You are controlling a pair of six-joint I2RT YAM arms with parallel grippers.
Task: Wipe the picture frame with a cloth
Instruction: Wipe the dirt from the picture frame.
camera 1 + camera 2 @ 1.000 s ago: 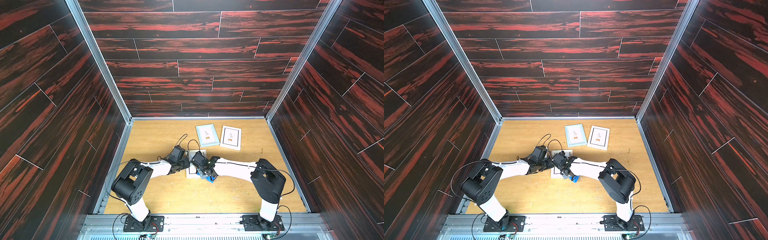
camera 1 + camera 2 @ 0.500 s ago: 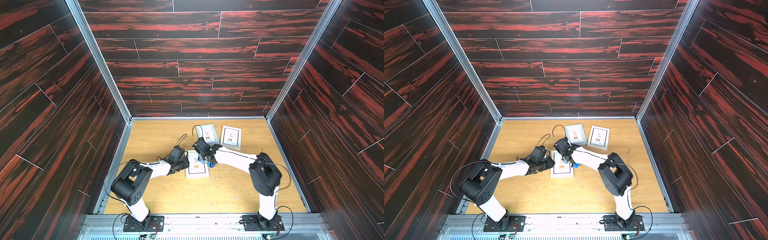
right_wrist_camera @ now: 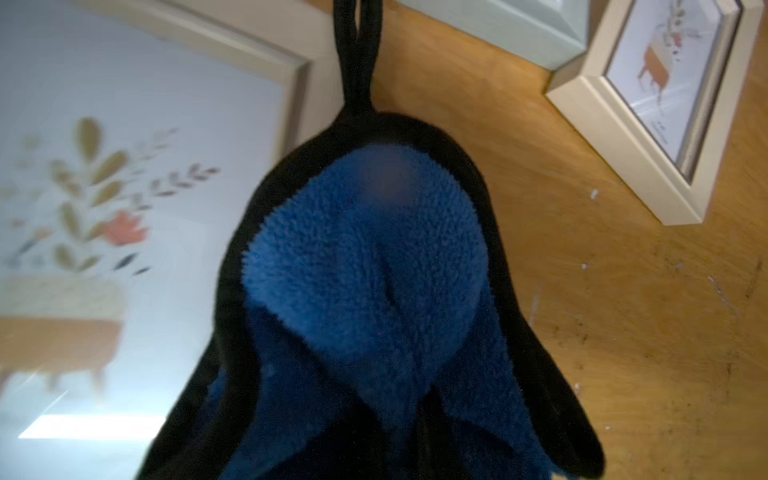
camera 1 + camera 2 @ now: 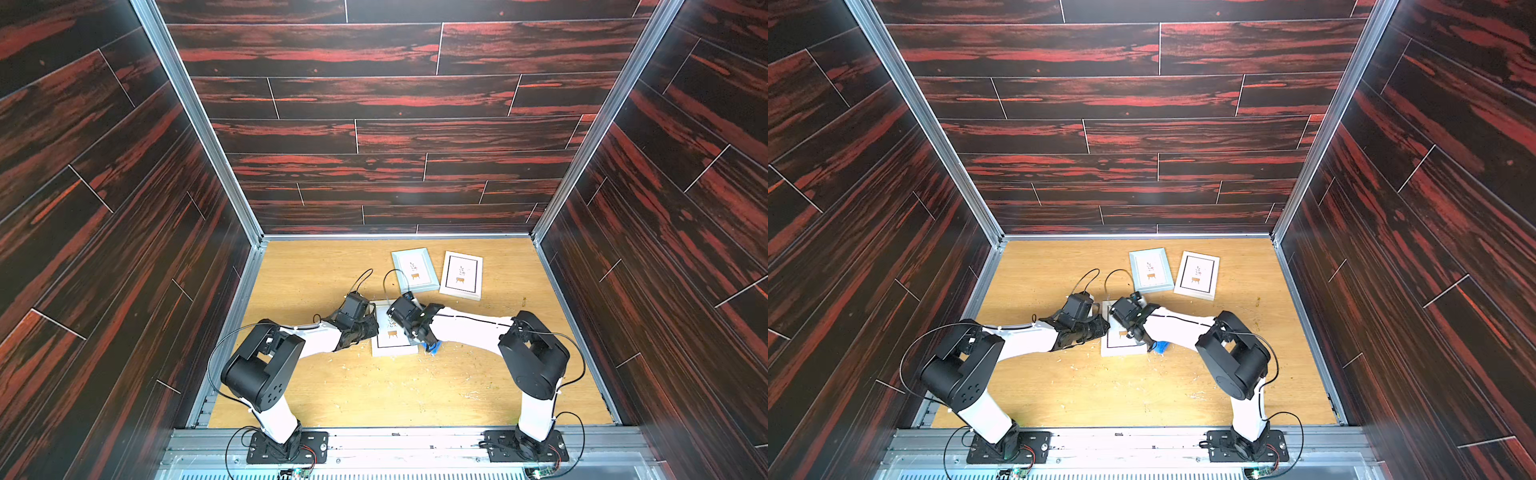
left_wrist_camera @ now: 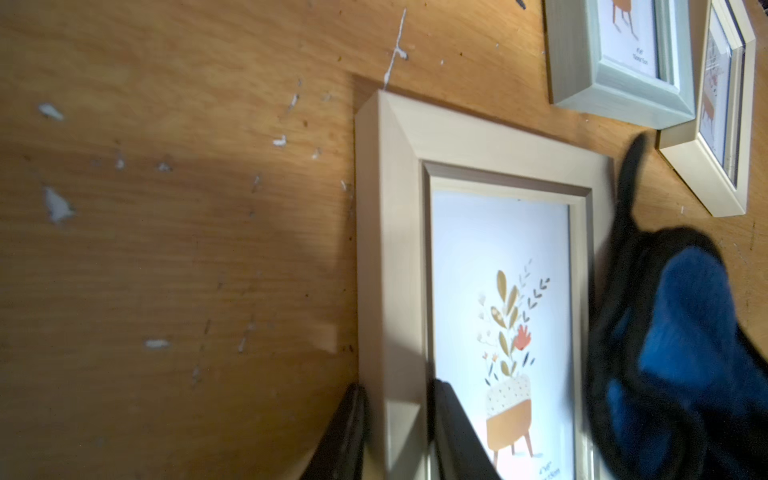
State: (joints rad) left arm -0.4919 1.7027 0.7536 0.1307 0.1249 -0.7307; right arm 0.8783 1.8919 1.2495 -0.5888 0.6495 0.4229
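A cream picture frame (image 4: pixel 392 337) with a potted-plant print lies flat at the middle of the table, seen in both top views (image 4: pixel 1119 347). My left gripper (image 5: pixel 399 419) is shut on the frame's left border (image 5: pixel 390 249), one finger outside it and one on the glass. The cloth (image 3: pixel 365 270) is blue and fluffy with black trim and a loop, and my right gripper (image 3: pixel 399 415) is shut on it, fingertips buried in the bunch. The bunch hangs over the frame's right edge, partly on the glass (image 3: pixel 166 291). In a top view only a blue tip of the cloth (image 4: pixel 432 347) shows under the right gripper (image 4: pixel 420 338).
Two more frames lie at the back: a pale green one (image 4: pixel 414 270) and a white one with a black inner line (image 4: pixel 462 275). Dark wood-pattern walls close in three sides. White flecks (image 5: pixel 56 203) dot the wooden tabletop (image 4: pixel 374 390).
The right gripper carried the cloth from the frame's near end to its far end, then back toward the near right side. The left arm and the frame stayed put.
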